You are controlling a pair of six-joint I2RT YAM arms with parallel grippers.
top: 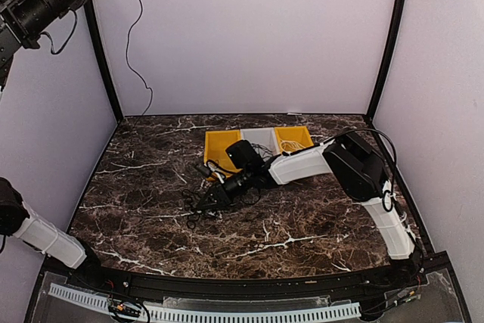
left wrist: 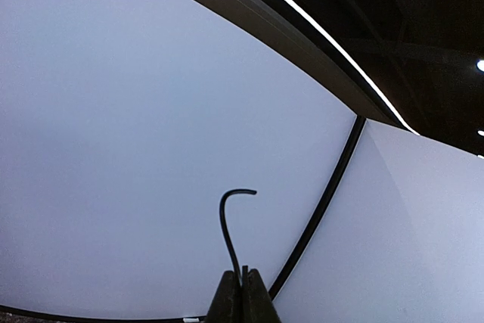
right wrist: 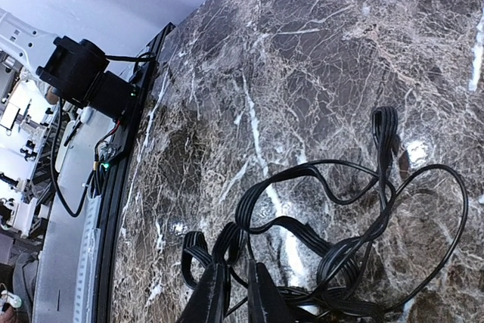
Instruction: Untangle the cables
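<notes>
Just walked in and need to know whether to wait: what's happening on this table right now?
The right gripper is down in a tangle of black cables on the marble table, just in front of the yellow and white bins, jaws pinched nearly together on some strands. The left gripper is shut and raised off to the side, facing the wall. The cables are not yet untangled.

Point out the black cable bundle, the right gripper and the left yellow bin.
black cable bundle (right wrist: pixel 336 253): right wrist view, thick strands mid-tangle.
right gripper (right wrist: pixel 236 268): right wrist view, between its fingertips.
left yellow bin (top: pixel 218 145): top view, bare yellow floor.
</notes>
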